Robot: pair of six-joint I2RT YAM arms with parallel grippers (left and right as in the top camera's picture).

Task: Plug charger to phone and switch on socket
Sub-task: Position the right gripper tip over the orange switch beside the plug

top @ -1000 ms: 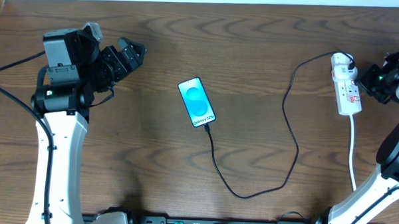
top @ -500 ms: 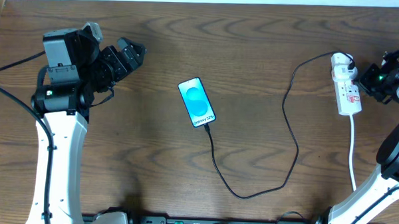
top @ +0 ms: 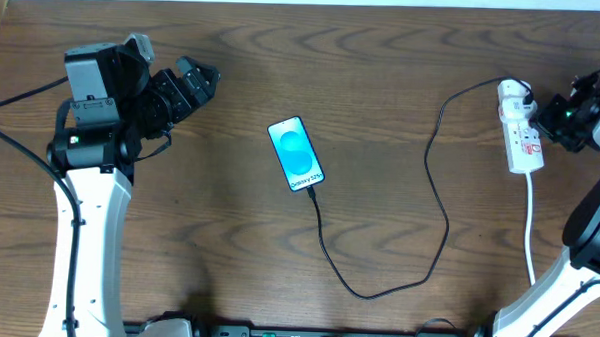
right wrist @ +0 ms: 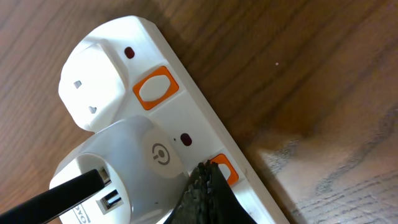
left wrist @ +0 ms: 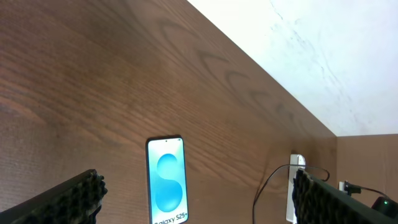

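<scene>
The phone lies face up mid-table, its cyan screen lit; it also shows in the left wrist view. The thin black charger cable runs from the phone's lower end in a loop to a white adapter plugged into the socket, a white power strip at the far right. In the right wrist view my right gripper is shut, its tip pressed at an orange switch on the socket. My left gripper is open and empty at the left, away from the phone.
The socket's white cord runs down toward the front edge at the right. A white wall lies beyond the table's far edge. Bare wood lies between the phone and the left arm.
My right gripper has shifted slightly toward the socket. The left arm, phone and cable have not moved.
</scene>
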